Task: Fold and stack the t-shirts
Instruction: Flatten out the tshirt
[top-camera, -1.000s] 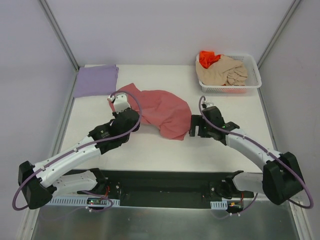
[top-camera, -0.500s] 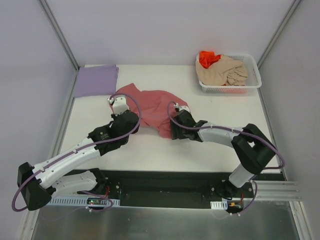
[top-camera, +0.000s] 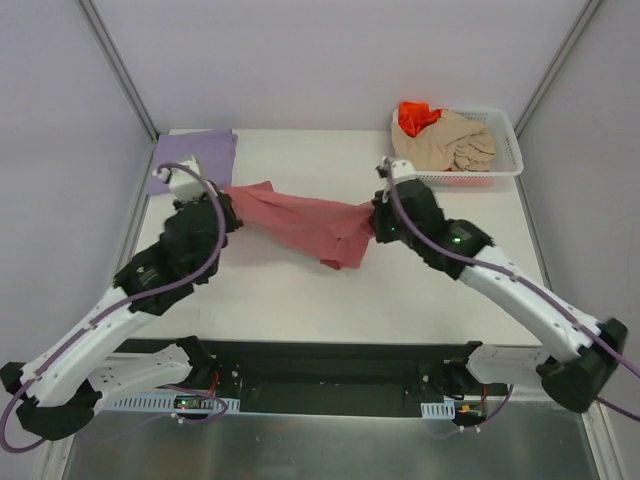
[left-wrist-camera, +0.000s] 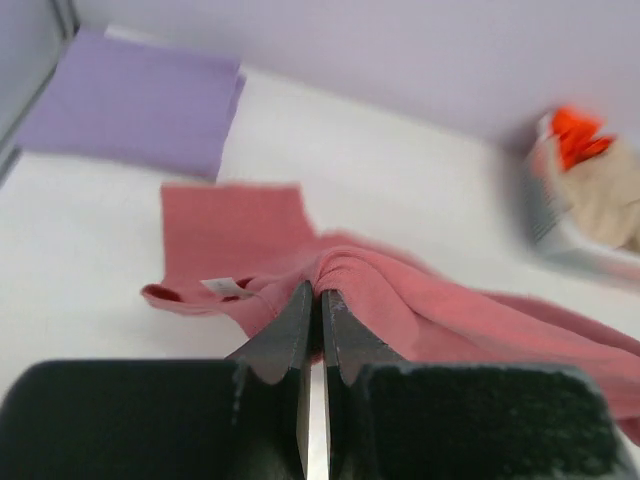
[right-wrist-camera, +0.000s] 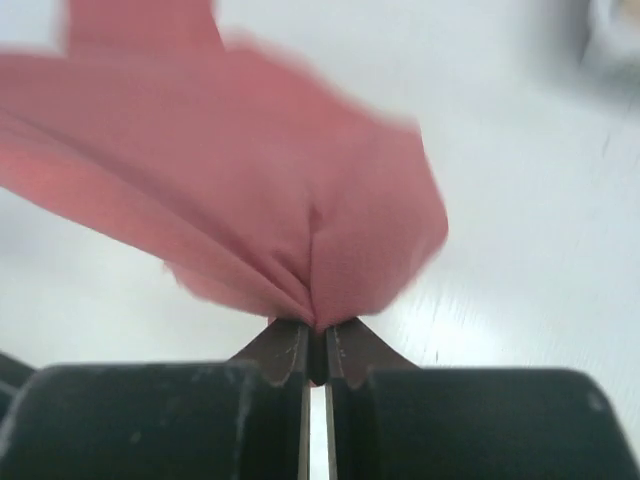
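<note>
Left gripper clamped on fold of rose-red t-shirt. Right gripper pinches bunched edge at far end. Shirt strung between both claws, middle drooping toward table.

Risks:
- each pinch holds only small tuck of cloth; hard pull apart likely slips one end out
- grips look bunched, not on clean corners, so spread may come out twisted
- lavender t-shirt just beyond left claw; dragged cloth could ruffle it
- basket close behind right claw; snag possible

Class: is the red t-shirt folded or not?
Unfolded: the red t-shirt stretches bunched between the left gripper and right gripper, both pinching it.
</note>
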